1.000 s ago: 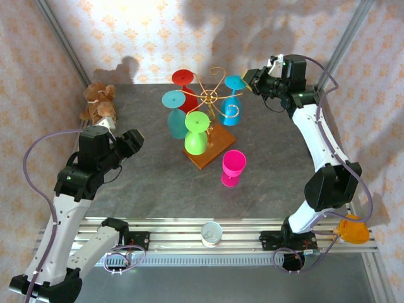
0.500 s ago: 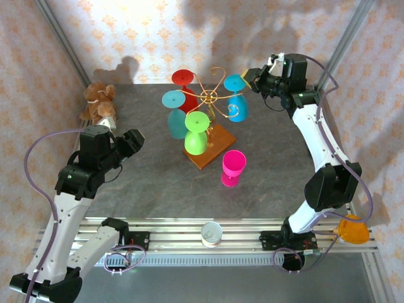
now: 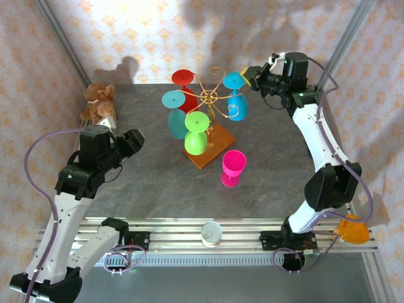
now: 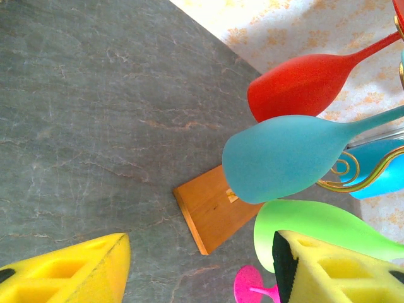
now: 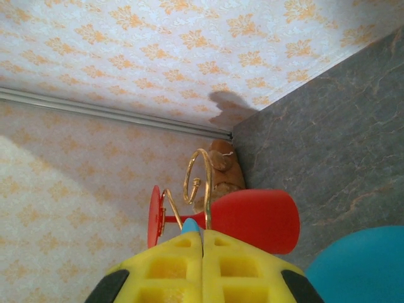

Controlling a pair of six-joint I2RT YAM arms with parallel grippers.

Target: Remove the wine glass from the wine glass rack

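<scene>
Right gripper pinching the blue glass at the rack, lift-off not yet done

The right gripper (image 3: 250,77) sits at the far right side of the rack (image 3: 213,101), its yellow pads pressed together in the right wrist view, apparently on the foot of the blue glass (image 3: 235,101), which hangs bowl-down from a gold arm. That glass looks not yet free of its arm, so sliding it out and setting it down is what remains, I judge. A red glass (image 3: 183,88), a teal glass (image 3: 175,112) and a green glass (image 3: 196,132) also hang there, while a pink glass (image 3: 232,167) stands upright on the table (image 3: 151,183) just in front of the wooden base (image 3: 211,151). The left gripper (image 3: 134,141) hovers well apart to the left, pads spread.
</scene>
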